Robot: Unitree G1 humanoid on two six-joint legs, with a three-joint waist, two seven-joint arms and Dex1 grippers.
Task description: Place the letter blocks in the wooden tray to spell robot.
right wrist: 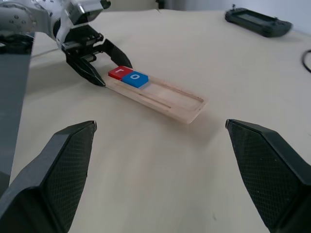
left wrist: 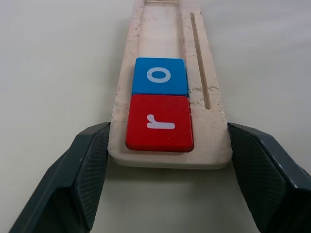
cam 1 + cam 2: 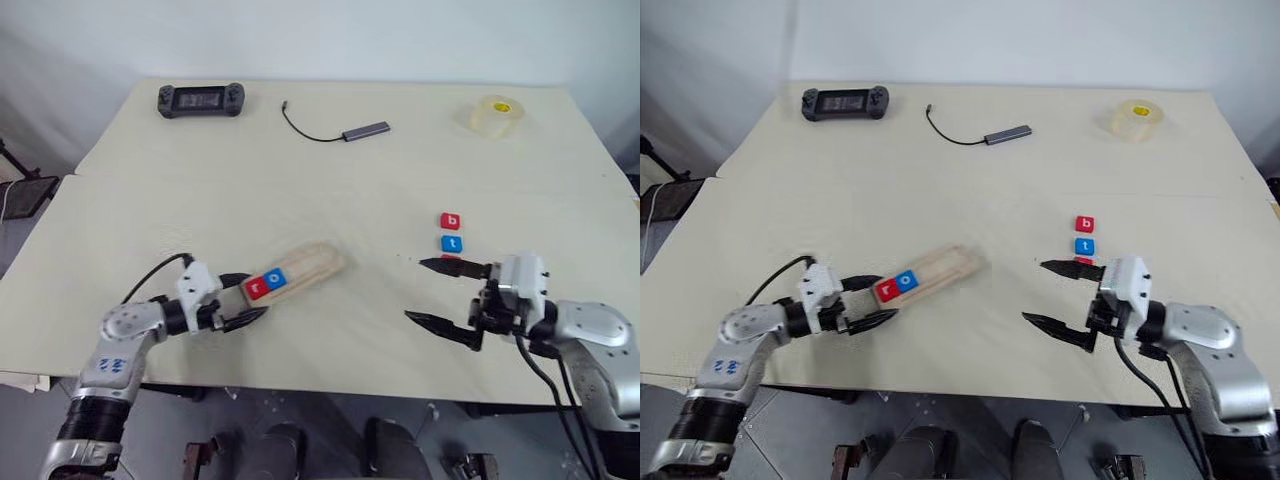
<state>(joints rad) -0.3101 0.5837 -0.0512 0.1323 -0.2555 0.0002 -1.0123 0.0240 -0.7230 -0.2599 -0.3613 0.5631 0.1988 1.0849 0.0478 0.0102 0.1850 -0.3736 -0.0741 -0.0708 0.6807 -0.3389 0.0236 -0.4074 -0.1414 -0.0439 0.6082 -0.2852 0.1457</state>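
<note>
Gripping wooden tray (image 3: 300,272) end w/ left gripper (image 3: 243,300); 2 blocks in.

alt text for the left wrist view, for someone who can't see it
A pale wooden tray lies on a cream table, its near end between the two dark fingers of the left tool, which stand on either side of it. In its slot sit a red r block at the near end and a blue o block touching it behind; the rest of the slot is unfilled.
</note>
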